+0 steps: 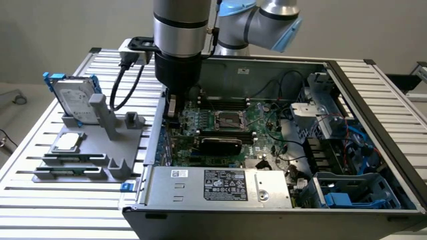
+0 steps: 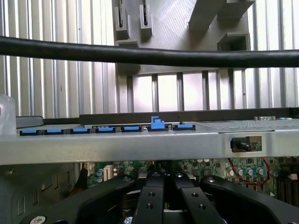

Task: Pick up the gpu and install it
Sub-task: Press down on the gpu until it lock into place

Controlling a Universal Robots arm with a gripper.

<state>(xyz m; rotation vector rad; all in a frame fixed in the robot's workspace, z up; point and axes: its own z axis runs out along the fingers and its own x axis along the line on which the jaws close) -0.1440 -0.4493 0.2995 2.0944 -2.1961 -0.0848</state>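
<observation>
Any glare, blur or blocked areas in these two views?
Exterior view: even, soft light, no harsh shadows; the arm blocks part of the open computer case. Wrist view: a black cable crosses close to the lens and looks soft; the slatted table behind is bright, nearly washed out; the motherboard sits in shade.

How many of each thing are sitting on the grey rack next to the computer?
hard drive: 1
CPU chip: 1
memory sticks: 2
Total: 4
</observation>
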